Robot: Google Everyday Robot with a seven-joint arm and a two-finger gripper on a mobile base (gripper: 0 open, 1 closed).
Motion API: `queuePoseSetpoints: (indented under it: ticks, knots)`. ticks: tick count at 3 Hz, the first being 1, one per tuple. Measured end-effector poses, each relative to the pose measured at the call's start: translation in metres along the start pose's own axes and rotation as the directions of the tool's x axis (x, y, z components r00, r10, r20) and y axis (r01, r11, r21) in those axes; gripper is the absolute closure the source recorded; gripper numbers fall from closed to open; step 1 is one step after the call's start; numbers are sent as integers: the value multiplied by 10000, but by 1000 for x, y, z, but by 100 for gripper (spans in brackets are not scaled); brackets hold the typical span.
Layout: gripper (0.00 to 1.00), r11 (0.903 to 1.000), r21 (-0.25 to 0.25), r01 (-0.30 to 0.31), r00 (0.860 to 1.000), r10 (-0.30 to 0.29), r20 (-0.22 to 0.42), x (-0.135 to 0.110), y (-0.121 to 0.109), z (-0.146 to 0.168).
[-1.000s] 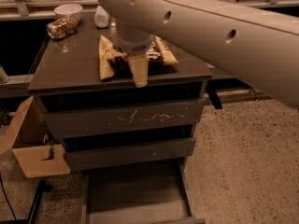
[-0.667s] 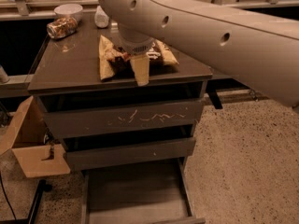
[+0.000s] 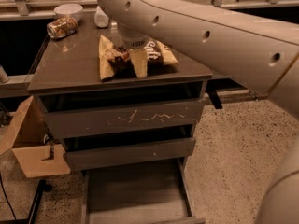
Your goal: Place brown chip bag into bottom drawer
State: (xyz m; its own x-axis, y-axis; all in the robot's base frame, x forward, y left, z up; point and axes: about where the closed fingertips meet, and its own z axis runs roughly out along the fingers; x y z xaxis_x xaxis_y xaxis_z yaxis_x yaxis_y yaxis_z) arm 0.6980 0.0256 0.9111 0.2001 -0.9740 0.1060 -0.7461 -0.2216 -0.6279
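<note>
Bag point(image 3: 160, 53) lies on bench point(image 3: 70, 66), upper centre of frame, "Salt" lettering up; gripper point(image 3: 136, 60) down on its middle, arm crossing from upper right; cannot tell whether gripper is apart or clamped. Bottom drawer point(image 3: 135, 195) pulled out at lower centre, floor bare; scratched drawer front point(image 3: 126, 119) above it, closed. Speckled can point(image 3: 61, 27), bowl point(image 3: 68, 10) and white bottle point(image 3: 101, 17) at bench's far edge, upper left.

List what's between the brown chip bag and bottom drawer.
Camera view: scratched drawer front above plain drawer front, both over the bottom drawer. Tool is at the brown chip bag.
</note>
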Motion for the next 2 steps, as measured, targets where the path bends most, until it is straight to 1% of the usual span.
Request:
queuePoseSetpoints:
  ticks: [1,2]
  knots:
    - [0,10000,-41,73,10000,-73,-18,-1,-9,12]
    - [0,9997,-184,141,9999,-142,-83,-1,-13,23]
